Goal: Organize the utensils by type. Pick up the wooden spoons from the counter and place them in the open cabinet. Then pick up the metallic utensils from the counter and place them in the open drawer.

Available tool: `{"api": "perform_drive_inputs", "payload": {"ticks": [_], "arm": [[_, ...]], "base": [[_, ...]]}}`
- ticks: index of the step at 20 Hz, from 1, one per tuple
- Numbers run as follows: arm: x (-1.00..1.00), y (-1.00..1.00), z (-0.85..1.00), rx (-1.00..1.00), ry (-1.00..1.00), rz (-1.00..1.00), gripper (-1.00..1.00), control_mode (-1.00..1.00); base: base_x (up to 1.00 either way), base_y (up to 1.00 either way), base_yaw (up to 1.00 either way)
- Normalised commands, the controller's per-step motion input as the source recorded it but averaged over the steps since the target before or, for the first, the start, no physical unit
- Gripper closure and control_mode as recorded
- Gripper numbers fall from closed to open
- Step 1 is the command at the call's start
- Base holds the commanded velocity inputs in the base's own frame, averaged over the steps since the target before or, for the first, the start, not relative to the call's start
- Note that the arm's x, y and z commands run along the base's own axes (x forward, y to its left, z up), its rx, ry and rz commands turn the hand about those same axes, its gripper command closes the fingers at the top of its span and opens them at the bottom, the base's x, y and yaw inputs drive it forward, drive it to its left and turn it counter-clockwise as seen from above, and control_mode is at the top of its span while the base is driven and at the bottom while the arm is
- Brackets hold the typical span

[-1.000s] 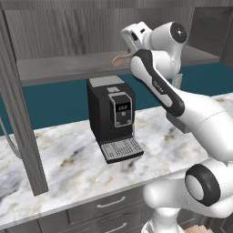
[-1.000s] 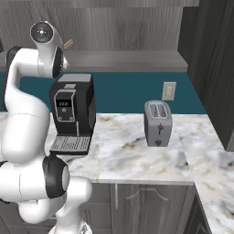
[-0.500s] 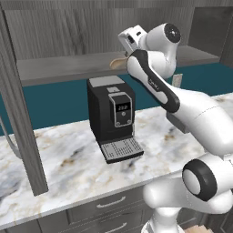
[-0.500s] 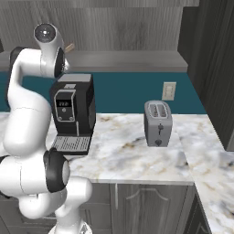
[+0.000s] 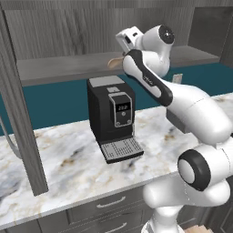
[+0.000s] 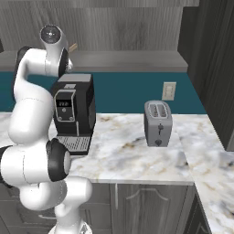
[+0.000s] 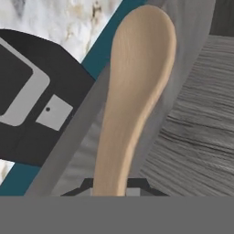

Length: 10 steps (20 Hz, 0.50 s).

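My gripper (image 7: 116, 188) is shut on the handle of a light tan wooden spoon (image 7: 137, 82), whose oval bowl points away from the hand. In the left base view the spoon's bowl (image 5: 113, 62) hangs just above the flat grey shelf of the open cabinet (image 5: 59, 70), with the hand raised high beside it. From the right base view, the spoon's tip (image 6: 73, 47) pokes out past the arm over the same shelf (image 6: 128, 59). The marble counter (image 5: 68, 164) lies well below.
A black coffee machine (image 5: 111, 116) stands on the counter directly under the hand. A silver toaster (image 6: 157, 123) sits to its right. The cabinet's open door (image 5: 20, 113) hangs down at the left. A dark tall unit (image 6: 215, 68) bounds the right side.
The hand with the spoon has edged slightly left along the shelf. The grip has stayed shut.
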Motion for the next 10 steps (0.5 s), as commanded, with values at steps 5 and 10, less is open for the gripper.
{"api": "perform_drive_inputs", "payload": {"ticks": [5, 10], "arm": [[0.4, 0.0, 0.0, 0.07, 0.02, 0.0, 1.0, -1.0], [0.28, 0.03, -0.03, 0.03, 0.01, 0.0, 1.0, -1.0]], "base": [[0.0, 0.0, 0.0], [0.0, 0.0, 0.0]]}}
